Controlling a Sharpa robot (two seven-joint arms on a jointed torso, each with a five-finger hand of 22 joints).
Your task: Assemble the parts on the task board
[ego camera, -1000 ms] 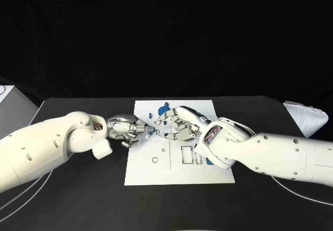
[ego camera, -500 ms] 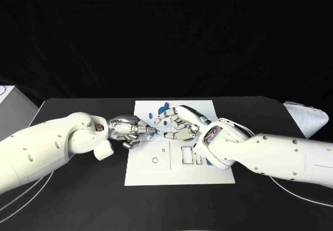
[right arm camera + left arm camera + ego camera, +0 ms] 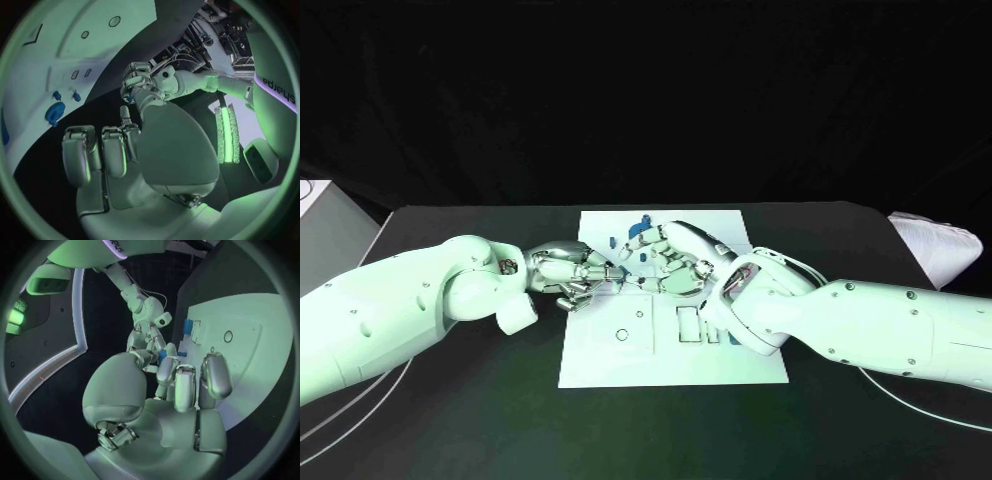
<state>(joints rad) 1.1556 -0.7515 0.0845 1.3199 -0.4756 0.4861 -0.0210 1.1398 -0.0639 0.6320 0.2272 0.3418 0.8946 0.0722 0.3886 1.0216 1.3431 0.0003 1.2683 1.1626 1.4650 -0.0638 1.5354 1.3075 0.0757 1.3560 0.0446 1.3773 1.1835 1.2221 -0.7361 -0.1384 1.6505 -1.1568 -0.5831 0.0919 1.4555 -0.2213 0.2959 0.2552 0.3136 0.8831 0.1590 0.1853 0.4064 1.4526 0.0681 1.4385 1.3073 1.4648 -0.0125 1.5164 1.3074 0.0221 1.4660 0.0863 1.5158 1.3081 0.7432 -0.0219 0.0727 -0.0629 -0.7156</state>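
Left hand (image 3: 571, 272) curled, grip unclear | right hand (image 3: 668, 260) curled, grip unclear | risk: fingers collide over board (image 3: 733, 360), part slips

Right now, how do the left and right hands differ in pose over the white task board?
The left silver hand sits at the white task board's left edge; the right silver hand lies fully over it. The left comes in from the side, the right from the near-right. Both have curled fingers, meeting fingertip to fingertip.

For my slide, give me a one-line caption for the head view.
Both hands, left and right, meet fingers-to-fingers over the white task board on the black table.
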